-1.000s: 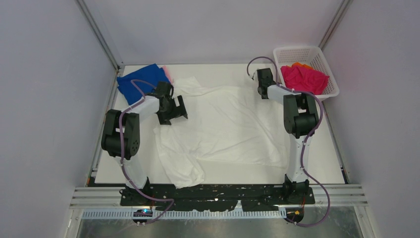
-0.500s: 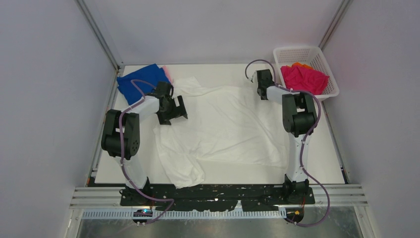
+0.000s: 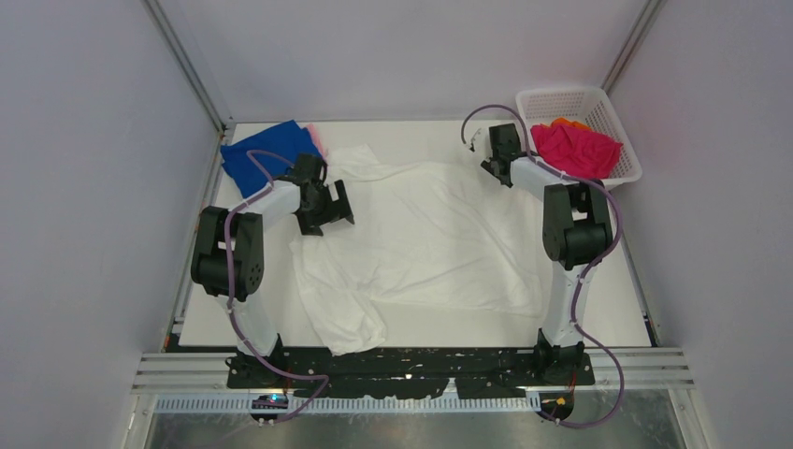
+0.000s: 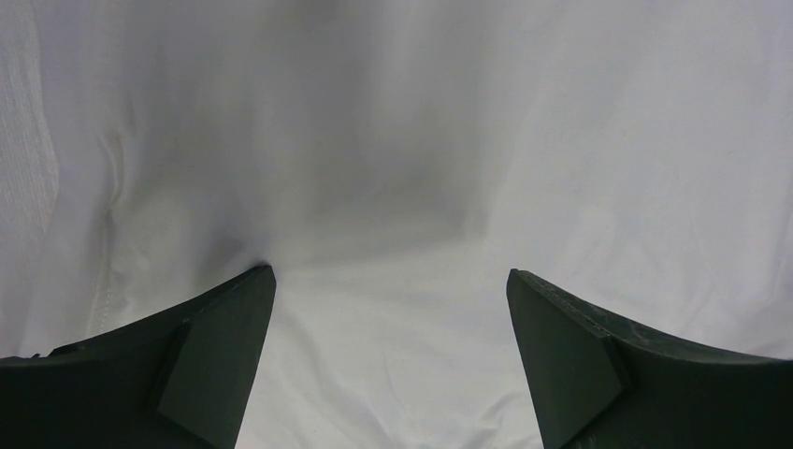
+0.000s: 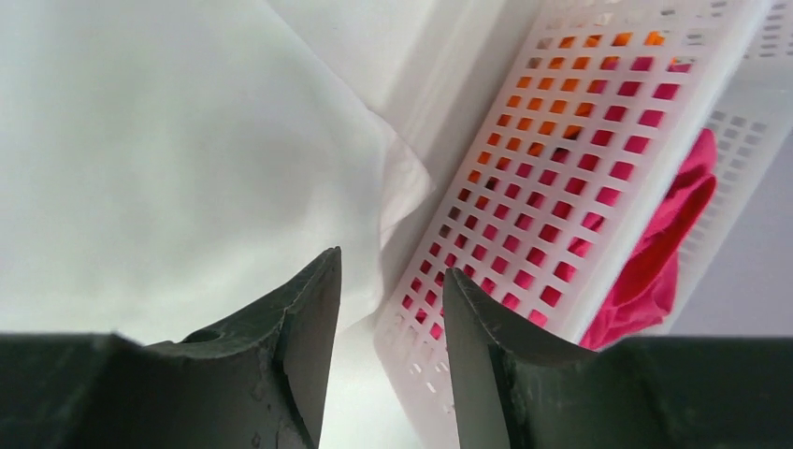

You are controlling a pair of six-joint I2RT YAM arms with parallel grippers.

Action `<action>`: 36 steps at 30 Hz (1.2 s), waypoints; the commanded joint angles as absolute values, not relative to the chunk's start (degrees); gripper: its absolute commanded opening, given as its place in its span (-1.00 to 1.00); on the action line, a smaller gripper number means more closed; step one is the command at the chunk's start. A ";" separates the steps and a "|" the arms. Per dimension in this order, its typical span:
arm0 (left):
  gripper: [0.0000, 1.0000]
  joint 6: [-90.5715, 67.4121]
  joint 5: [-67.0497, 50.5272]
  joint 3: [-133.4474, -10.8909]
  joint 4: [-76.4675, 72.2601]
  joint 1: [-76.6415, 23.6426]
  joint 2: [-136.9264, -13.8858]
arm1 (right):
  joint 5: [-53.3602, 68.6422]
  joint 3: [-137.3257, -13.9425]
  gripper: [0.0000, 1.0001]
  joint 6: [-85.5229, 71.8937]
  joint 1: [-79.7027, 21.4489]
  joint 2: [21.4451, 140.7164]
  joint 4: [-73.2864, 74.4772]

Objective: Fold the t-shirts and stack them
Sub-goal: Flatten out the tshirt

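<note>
White mesh basket [image 3: 561,103] stands at the 2 o'clock corner of the white table [image 3: 421,140], against the enclosure wall.

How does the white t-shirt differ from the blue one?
The white t-shirt lies spread open and rumpled across the middle; the blue t-shirt is a compact pile in the far-left corner. The white t-shirt covers far more table than the blue t-shirt. The open left claw is over the white t-shirt, not the blue t-shirt. Both lie on the table, outside the basket.
</note>
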State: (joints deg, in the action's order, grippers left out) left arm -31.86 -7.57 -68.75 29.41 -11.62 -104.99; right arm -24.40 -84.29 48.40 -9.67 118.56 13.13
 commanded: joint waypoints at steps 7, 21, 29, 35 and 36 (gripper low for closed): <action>0.99 -30.55 -6.22 -69.10 29.94 -10.91 -104.49 | -23.13 -88.79 0.00 47.18 -9.71 121.56 21.56; 0.99 -30.50 -5.33 -69.70 30.48 -10.90 -105.03 | -24.86 -88.64 -0.20 47.98 -7.70 122.97 21.11; 0.99 -30.50 -5.23 -70.13 30.65 -10.81 -105.55 | -26.09 -89.07 -0.85 48.24 -7.21 123.47 20.17; 0.99 -30.42 -4.63 -70.41 31.07 -10.82 -105.87 | -31.13 -87.45 -0.89 50.37 -7.17 122.55 13.04; 0.99 -30.42 -4.50 -70.41 31.10 -10.77 -105.91 | -31.95 -87.14 -0.89 51.51 -7.20 122.35 11.70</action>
